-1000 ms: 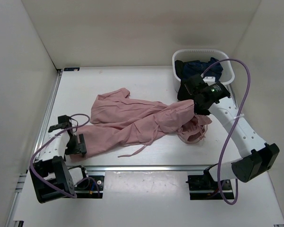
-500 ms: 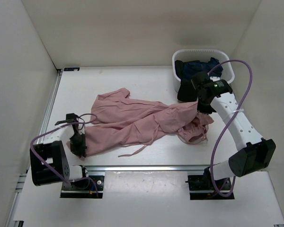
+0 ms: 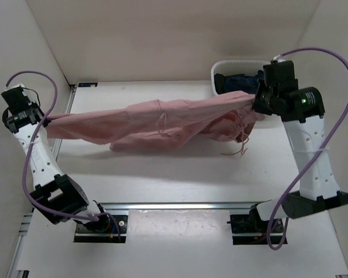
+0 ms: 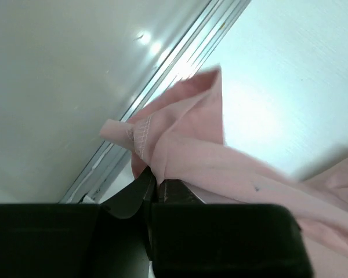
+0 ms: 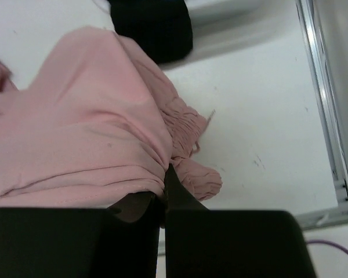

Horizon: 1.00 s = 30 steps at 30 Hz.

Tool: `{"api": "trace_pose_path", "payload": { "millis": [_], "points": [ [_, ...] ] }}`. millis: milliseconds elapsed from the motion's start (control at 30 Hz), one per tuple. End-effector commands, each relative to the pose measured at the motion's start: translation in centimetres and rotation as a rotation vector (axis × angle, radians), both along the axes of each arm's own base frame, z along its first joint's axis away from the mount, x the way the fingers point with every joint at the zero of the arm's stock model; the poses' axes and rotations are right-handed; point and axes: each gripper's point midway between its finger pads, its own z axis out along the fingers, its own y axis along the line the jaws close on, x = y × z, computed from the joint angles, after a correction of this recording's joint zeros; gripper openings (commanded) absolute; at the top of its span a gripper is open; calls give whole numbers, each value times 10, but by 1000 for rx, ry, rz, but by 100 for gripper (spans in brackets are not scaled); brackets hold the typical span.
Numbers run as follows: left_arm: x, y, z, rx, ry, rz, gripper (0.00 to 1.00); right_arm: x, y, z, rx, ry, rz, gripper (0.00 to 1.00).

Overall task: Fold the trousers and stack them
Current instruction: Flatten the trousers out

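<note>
Operator: Bench (image 3: 162,185) first. What hangs over it?
Observer: The dusty-pink trousers (image 3: 162,119), strung in the air between both arms and sagging in the middle above the bench top. I take it the stretch is meant to pull the legs out straight before a fold.
Operator: And the white basket (image 3: 215,75)?
Observer: It sits at the far right corner with a dark navy garment (image 3: 238,81) inside, and the right arm covers much of it. A black garment (image 5: 153,26) hangs over its front rim.
Operator: Grips?
Observer: The left pincer (image 4: 156,180) is pressed together on a hemmed leg end, up by the left wall. The right pincer (image 5: 164,174) pinches the gathered waist end, near the basket.
Operator: Anything unclear?
Observer: The drawstring (image 3: 242,145) dangles below the bunch. I cannot tell which leg lies in front, and no pocket can be made out among the folds.
</note>
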Motion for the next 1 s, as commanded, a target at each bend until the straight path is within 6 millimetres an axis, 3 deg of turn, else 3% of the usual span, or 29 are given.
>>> {"api": "trace_pose_path", "payload": {
  "millis": [0, 100, 233, 467, 567, 633, 733, 767, 900, 967],
  "points": [
    [-41, 15, -19, 9, 120, 109, 14, -25, -31, -10, -60, 17, -91, 0],
    [-56, 9, -31, -5, 141, 117, 14, -37, -30, -22, -24, 33, -104, 0],
    [-65, 5, -45, -17, 177, 125, 14, -48, -18, -65, 22, 132, -66, 0],
    [-78, 17, -52, -8, 213, 186, 14, -68, -31, -88, -10, 211, -141, 0],
    [-90, 15, -61, -1, 246, 207, 14, -94, -30, -120, 15, 305, -164, 0],
    [-97, 10, -78, -27, 288, 203, 14, -111, -34, -136, 22, 338, -191, 0],
    [-97, 8, -83, -39, 295, 196, 14, -114, -36, -132, 44, 295, -212, 0],
    [-94, 8, -83, -46, 292, 190, 14, -110, -37, -121, 43, 259, -209, 0],
    [-82, 17, -67, -33, 272, 191, 14, -106, -34, -94, 55, 220, -176, 0],
    [-83, 17, -64, -33, 273, 191, 14, -111, -37, -96, 40, 238, -183, 0]
  ]
}}
